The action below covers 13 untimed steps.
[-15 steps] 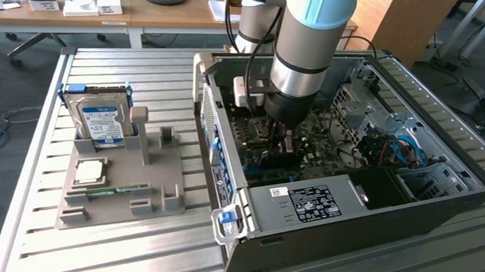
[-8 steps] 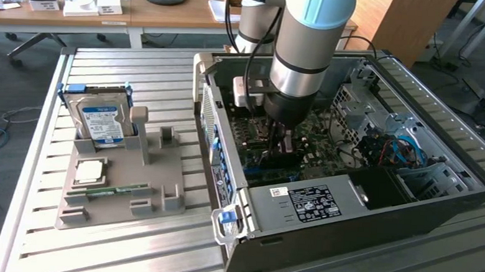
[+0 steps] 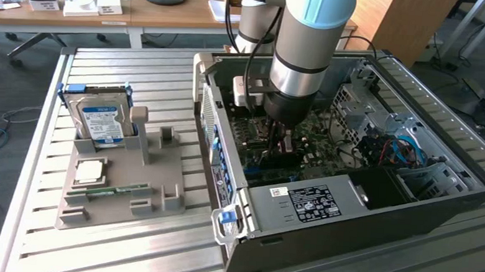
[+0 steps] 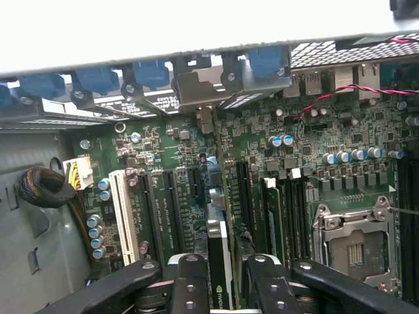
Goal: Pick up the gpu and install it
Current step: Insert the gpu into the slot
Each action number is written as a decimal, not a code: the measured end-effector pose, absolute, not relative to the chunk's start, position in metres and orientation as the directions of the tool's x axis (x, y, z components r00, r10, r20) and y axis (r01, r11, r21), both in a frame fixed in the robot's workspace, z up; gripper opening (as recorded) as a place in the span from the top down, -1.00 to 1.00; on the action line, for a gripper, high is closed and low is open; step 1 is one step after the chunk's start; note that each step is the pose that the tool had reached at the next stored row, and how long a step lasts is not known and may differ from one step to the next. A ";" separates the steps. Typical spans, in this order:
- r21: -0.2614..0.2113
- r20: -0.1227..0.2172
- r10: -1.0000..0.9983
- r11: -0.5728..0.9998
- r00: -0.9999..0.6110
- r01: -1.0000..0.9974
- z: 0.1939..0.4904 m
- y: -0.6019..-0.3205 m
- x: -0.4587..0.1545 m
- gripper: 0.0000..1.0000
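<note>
Your claw (image 4: pixel 221 278) is clamped on the gpu (image 4: pixel 219 261), holding it edge-down over the motherboard (image 4: pixel 170 196) inside the computer case (image 3: pixel 438 202).

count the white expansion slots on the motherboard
1. The white slot stands on the motherboard next to the black slots, on the far side of them from the gpu that the gripper holds. The gripper may hide others.
</note>
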<state>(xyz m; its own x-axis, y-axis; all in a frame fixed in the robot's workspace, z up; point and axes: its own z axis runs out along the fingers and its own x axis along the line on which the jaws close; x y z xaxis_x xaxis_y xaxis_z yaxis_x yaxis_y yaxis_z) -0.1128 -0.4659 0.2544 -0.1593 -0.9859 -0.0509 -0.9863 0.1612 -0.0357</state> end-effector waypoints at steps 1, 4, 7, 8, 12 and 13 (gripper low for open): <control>-0.036 -0.050 -0.986 0.161 -0.159 -0.986 0.255 -0.466 -0.113 0.45; -0.036 -0.050 -0.986 0.161 -0.159 -0.986 0.255 -0.466 -0.113 0.45; -0.036 -0.051 -0.986 0.161 -0.159 -0.986 0.256 -0.466 -0.113 0.45; -0.036 -0.051 -0.986 0.161 -0.159 -0.986 0.256 -0.466 -0.113 0.45; -0.036 -0.050 -0.986 0.161 -0.159 -0.986 0.255 -0.466 -0.113 0.45; -0.036 -0.050 -0.986 0.161 -0.159 -0.986 0.255 -0.466 -0.113 0.45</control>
<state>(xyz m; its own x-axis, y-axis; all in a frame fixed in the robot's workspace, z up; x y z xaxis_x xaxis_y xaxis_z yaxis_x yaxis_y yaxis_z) -0.1130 -0.4660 0.2554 -0.1590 -0.9860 -0.0501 -0.9863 0.1609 -0.0358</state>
